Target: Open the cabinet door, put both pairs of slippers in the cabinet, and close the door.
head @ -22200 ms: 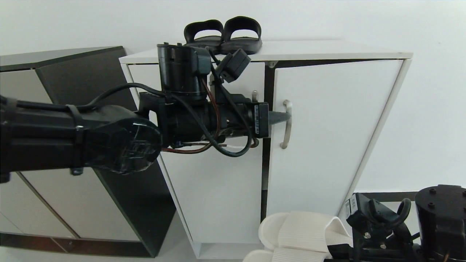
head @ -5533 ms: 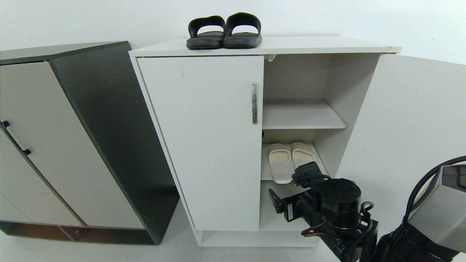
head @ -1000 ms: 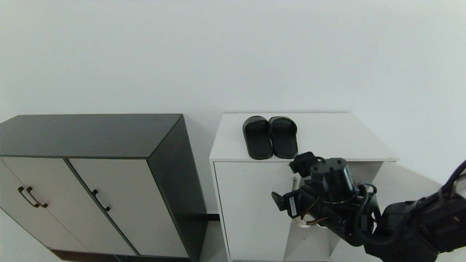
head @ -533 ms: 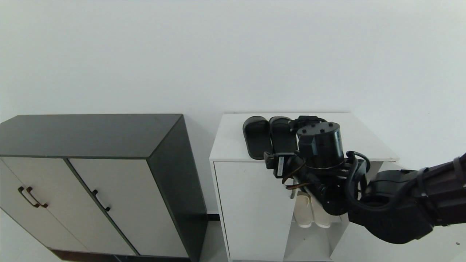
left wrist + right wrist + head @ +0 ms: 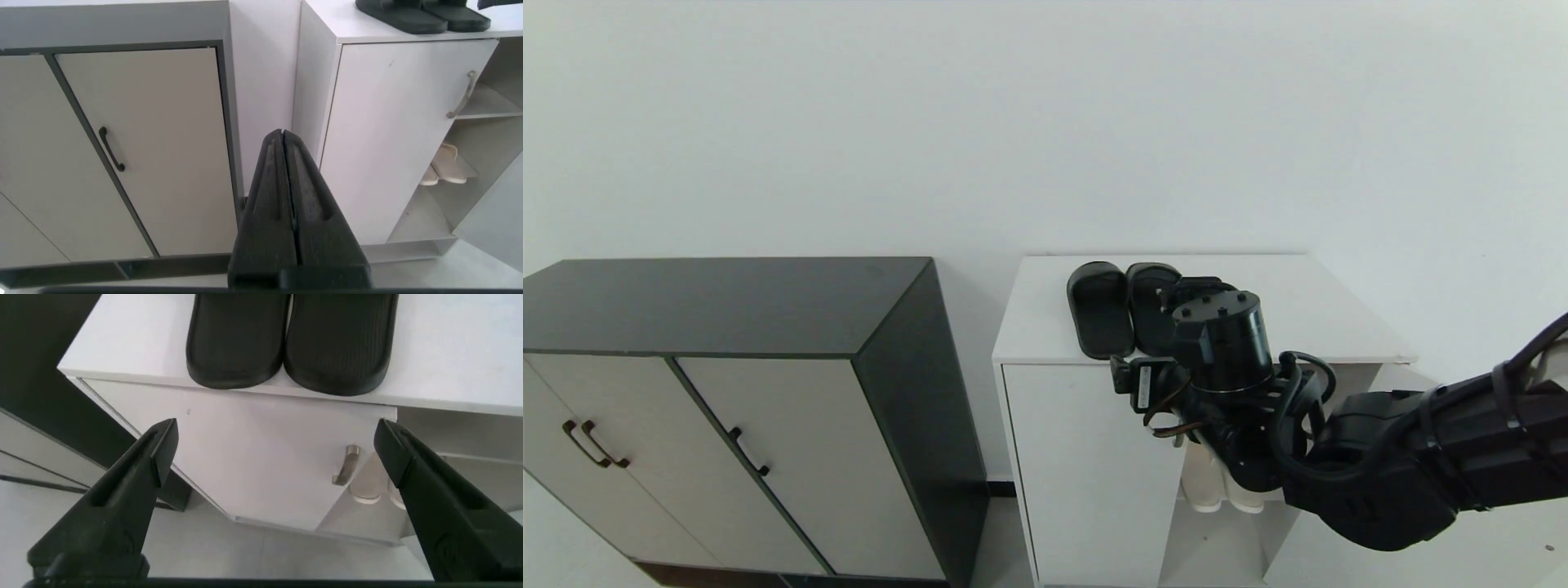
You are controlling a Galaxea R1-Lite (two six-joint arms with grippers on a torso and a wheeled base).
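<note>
— White cabinet (image 5: 1086, 457) stands open on its right side. How far along?
— Roughly halfway. White slippers (image 5: 448, 163) lie inside; black slippers (image 5: 1101, 309) sit on top, just ahead of the right gripper (image 5: 276, 434), spread wide. Left gripper (image 5: 283, 143) is pressed together, well apart. Stowing those and shutting up remain.

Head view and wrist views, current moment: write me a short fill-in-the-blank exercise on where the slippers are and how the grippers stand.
1. The black slippers lie on ___ of the white cabinet.
2. The white slippers sit ___ that cabinet.
3. The right gripper, close in front of the black slippers, is ___.
4. The left gripper is ___.

Missing words: top; inside; open; shut.
</note>
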